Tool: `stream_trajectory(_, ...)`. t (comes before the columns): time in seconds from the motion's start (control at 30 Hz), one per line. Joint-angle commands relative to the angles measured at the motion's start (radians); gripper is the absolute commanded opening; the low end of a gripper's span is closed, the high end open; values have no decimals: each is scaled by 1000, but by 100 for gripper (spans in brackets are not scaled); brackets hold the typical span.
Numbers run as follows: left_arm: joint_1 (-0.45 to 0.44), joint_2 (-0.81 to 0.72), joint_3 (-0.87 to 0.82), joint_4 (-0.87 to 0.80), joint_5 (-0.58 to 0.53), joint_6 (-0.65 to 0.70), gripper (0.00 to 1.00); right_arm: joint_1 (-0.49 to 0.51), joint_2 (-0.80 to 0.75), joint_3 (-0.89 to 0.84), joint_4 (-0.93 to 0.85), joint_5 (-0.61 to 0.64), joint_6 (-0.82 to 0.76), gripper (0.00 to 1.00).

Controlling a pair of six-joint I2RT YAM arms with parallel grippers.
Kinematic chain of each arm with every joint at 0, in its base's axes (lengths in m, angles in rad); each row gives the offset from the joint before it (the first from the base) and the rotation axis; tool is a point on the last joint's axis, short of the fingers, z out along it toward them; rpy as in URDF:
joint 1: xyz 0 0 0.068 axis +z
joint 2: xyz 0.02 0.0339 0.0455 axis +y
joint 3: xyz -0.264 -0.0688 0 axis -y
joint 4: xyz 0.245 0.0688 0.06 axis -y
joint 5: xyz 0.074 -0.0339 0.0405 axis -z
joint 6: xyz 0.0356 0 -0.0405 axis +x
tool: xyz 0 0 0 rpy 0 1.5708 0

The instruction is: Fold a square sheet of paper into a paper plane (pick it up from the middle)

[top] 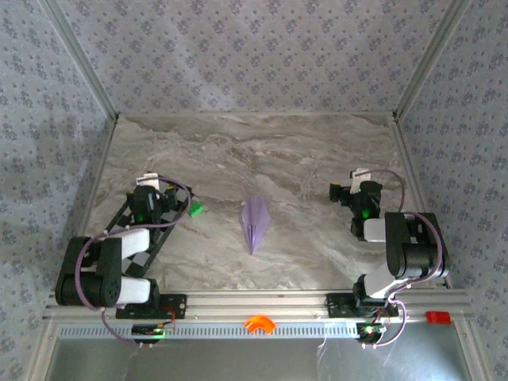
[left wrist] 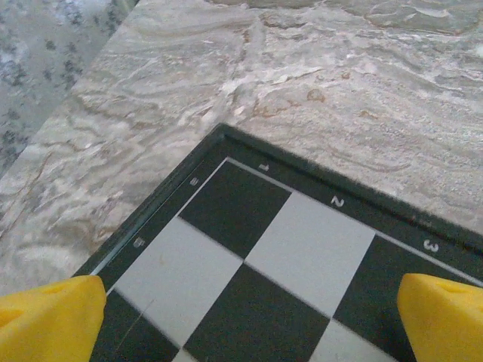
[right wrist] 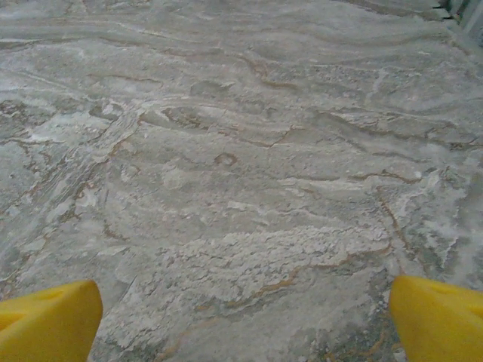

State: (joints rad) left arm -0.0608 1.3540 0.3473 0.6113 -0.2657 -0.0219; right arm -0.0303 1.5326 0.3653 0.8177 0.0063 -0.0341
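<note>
The paper plane (top: 255, 221) lies flat on the marble table (top: 262, 159) at the centre, a slim pale lilac dart with a centre crease and its sharp point toward the near edge. Neither gripper touches it. My left gripper (top: 149, 182) hovers over the checkerboard at the left, well apart from the plane. Its yellow fingertips (left wrist: 49, 317) stand wide apart with nothing between them. My right gripper (top: 355, 181) is at the right, above bare marble. Its yellow fingertips (right wrist: 438, 317) are also spread wide and hold nothing.
A black-and-white checkerboard (top: 163, 218) lies at the left under the left arm; its corner (left wrist: 226, 139) shows in the left wrist view. A tiny green block (top: 195, 209) sits beside the board's right edge. Patterned walls enclose the table on three sides.
</note>
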Motion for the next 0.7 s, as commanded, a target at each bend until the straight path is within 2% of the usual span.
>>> stream_trajectory(0.0, 14, 58, 57, 115, 102, 29, 99, 2, 2, 16, 34, 36, 10, 100)
stream_trajectory(0.13, 16, 193, -5, 369, 138, 45, 99, 3, 1, 17, 34, 37, 9, 100)
stream_trajectory(0.2, 21, 168, 14, 281, 107, 19, 99, 3, 2, 17, 32, 37, 9, 100)
stream_trajectory(0.27, 26, 192, 49, 263, 64, -3, 100, 4, 2, 17, 34, 38, 9, 100)
stream_trajectory(0.3, 53, 181, 61, 209, 97, -29, 100, 3, 2, 17, 33, 38, 9, 100)
stream_trajectory(0.33, 68, 180, 57, 224, 122, -34, 100, 4, 1, 17, 32, 38, 9, 100)
stream_trajectory(0.57, 63, 180, 56, 221, 116, -30, 100, 4, 4, 19, 31, 38, 9, 100)
stream_trajectory(0.6, 64, 181, 57, 221, 123, -27, 100, 3, 3, 20, 29, 36, 9, 100)
stream_trajectory(0.67, 64, 179, 66, 200, 239, 17, 100, 3, 2, 18, 31, 36, 8, 100)
